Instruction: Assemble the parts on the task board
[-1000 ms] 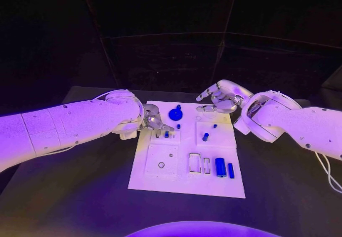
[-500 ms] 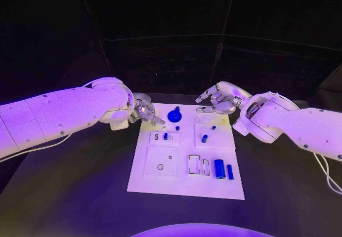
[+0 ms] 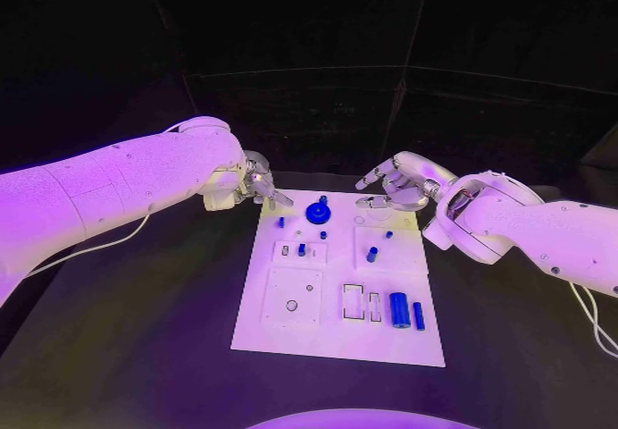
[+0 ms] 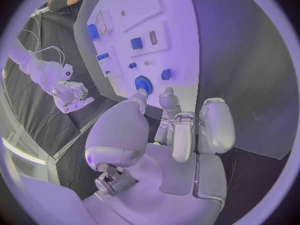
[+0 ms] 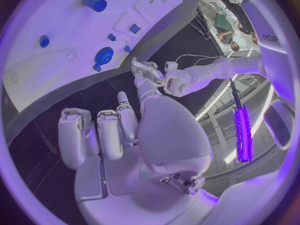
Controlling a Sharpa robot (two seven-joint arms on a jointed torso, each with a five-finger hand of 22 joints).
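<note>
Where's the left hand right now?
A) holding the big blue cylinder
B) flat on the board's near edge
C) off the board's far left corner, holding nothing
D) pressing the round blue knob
C: the left hand hovers off the far left corner of the board, fingers holding nothing.

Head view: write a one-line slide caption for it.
Both hands, left and right, hover empty at the far end of the white task board, where small blue parts lie.
</note>
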